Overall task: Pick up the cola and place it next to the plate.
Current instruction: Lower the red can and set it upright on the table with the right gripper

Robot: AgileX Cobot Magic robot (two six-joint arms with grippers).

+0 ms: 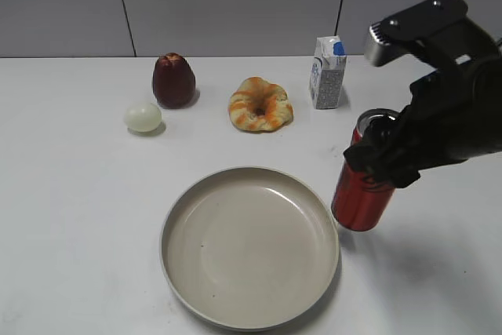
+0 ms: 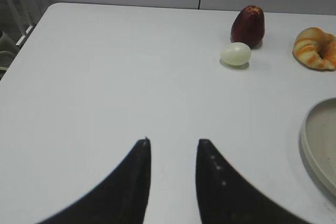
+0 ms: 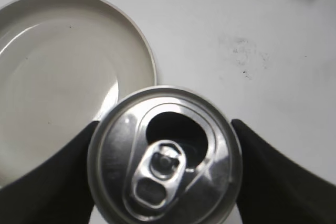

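The cola (image 1: 361, 202) is a slim red can, slightly tilted, just right of the beige plate (image 1: 249, 245). My right gripper (image 1: 376, 164) is shut on its upper part. In the right wrist view the can's opened silver top (image 3: 165, 156) fills the space between the two black fingers, with the plate's rim (image 3: 142, 40) to its left. The can's base is clear of the table. My left gripper (image 2: 173, 142) is open and empty over bare table, with the plate's edge (image 2: 315, 145) at its right.
Along the back stand a dark red apple (image 1: 173, 80), a pale egg (image 1: 143, 117), a croissant-like bread ring (image 1: 260, 104) and a small milk carton (image 1: 328, 72). The apple (image 2: 248, 25), egg (image 2: 235, 54) and bread (image 2: 315, 48) also show in the left wrist view.
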